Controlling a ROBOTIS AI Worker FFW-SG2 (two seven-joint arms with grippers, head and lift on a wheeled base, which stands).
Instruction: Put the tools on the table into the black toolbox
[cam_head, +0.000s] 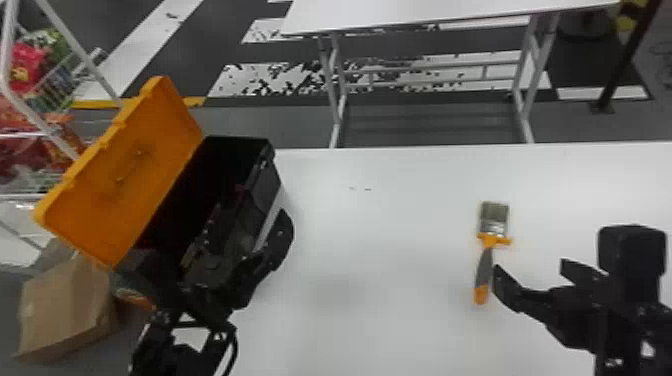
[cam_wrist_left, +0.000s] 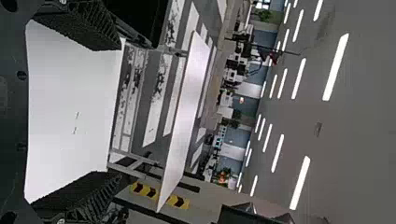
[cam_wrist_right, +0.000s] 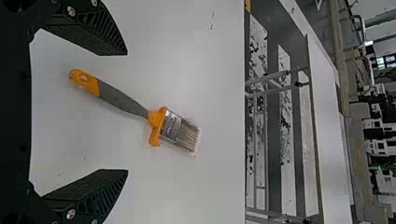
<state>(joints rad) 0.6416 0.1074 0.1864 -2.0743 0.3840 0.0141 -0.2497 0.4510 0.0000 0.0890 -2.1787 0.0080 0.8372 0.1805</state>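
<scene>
A paintbrush (cam_head: 484, 267) with a grey and orange handle lies on the white table, bristles toward the far edge. My right gripper (cam_head: 530, 272) stands open just right of its handle; in the right wrist view the brush (cam_wrist_right: 123, 99) lies beyond the gap of the open right gripper (cam_wrist_right: 126, 112), untouched. On the left is the black toolbox (cam_head: 260, 187), its orange lid (cam_head: 125, 170) raised, with some dark items inside that I cannot tell apart. My left gripper (cam_head: 265, 260) is at the toolbox's near right side; the left wrist view shows the left gripper (cam_wrist_left: 119, 109) open and holding nothing.
The white table (cam_head: 380, 240) extends between the toolbox and the brush. A cardboard box (cam_head: 65, 305) is at the lower left, with a wire rack (cam_head: 55, 100) of colourful packages behind. Another white table (cam_head: 425, 12) stands farther off, past the work table's far edge.
</scene>
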